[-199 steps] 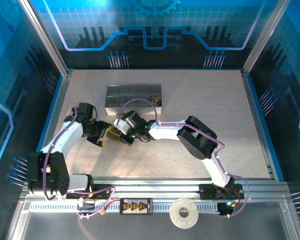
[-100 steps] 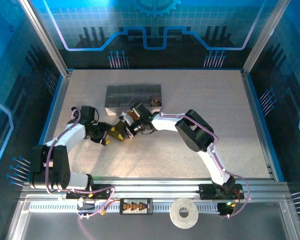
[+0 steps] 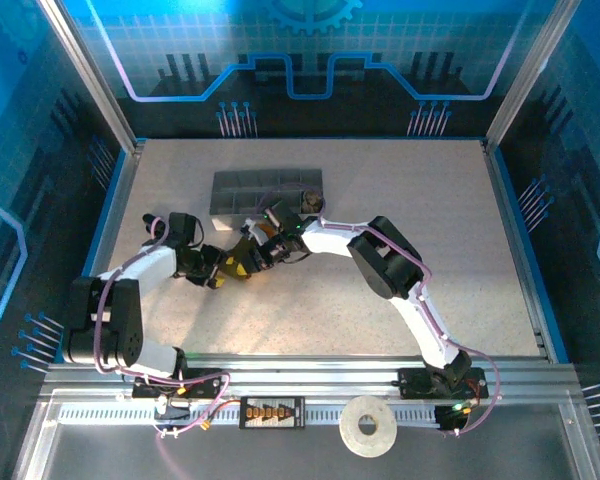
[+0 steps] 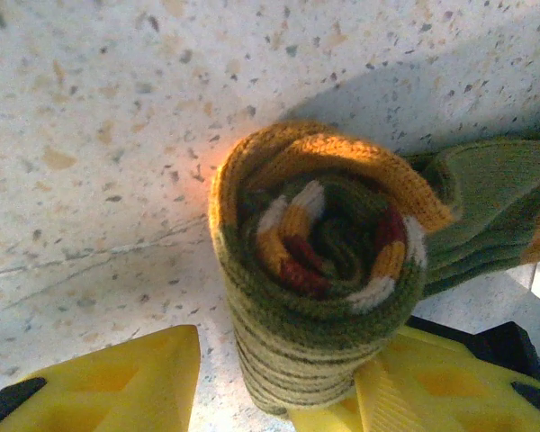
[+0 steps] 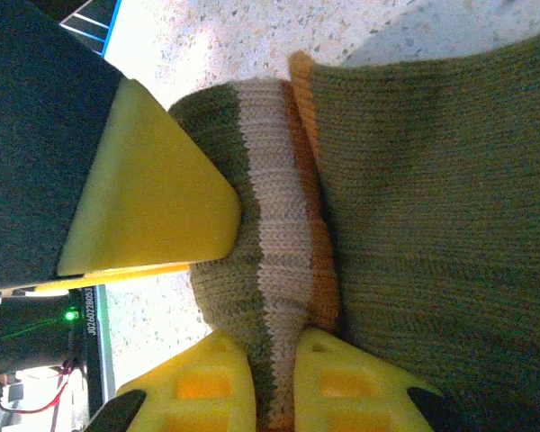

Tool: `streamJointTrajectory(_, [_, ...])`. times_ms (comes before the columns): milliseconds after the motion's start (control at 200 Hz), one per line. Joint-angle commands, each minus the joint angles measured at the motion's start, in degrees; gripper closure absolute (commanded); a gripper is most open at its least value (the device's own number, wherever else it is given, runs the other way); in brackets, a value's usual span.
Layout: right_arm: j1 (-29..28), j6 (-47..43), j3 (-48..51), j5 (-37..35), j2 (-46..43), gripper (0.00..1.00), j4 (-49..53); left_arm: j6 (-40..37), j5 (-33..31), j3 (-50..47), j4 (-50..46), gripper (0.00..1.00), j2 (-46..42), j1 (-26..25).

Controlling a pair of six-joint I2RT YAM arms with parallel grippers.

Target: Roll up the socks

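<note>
- The green sock [image 4: 324, 261] is rolled up at one end and is laid on the table [image 4: 90, 135], near the grey tray [image 3: 250, 209].
- The roll is found between the fingers of the left gripper [image 4: 279, 360]. The fingers are set apart, and only one of them is touched by the roll.
- A fold of the sock is pinched tight by the right gripper [image 5: 274, 351].
</note>
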State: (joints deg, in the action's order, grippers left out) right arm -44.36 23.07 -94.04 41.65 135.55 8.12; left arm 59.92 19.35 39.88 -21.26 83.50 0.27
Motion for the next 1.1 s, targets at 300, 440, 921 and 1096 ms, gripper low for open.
streamJointTrajectory(300, [0.59,0.29,3.76,-11.07,5.8,1.0,12.78,-2.29,-9.06,6.09,-14.84,0.66,12.04,-5.87])
streamJointTrajectory(440, [0.47,-4.5,3.56,-13.0,3.93,1.0,13.83,-0.84,-9.86,4.88,-18.36,0.72,13.3,-7.48])
streamJointTrajectory(921, [-9.48,-36.49,40.8,-34.4,-33.55,0.52,-22.69,22.48,-7.36,-2.04,-24.16,1.0,8.47,-18.78])
streamJointTrajectory(1096, [-14.65,-43.17,49.42,-45.69,-40.65,0.44,-27.36,30.26,-7.04,-0.96,-25.39,1.0,9.55,-23.45])
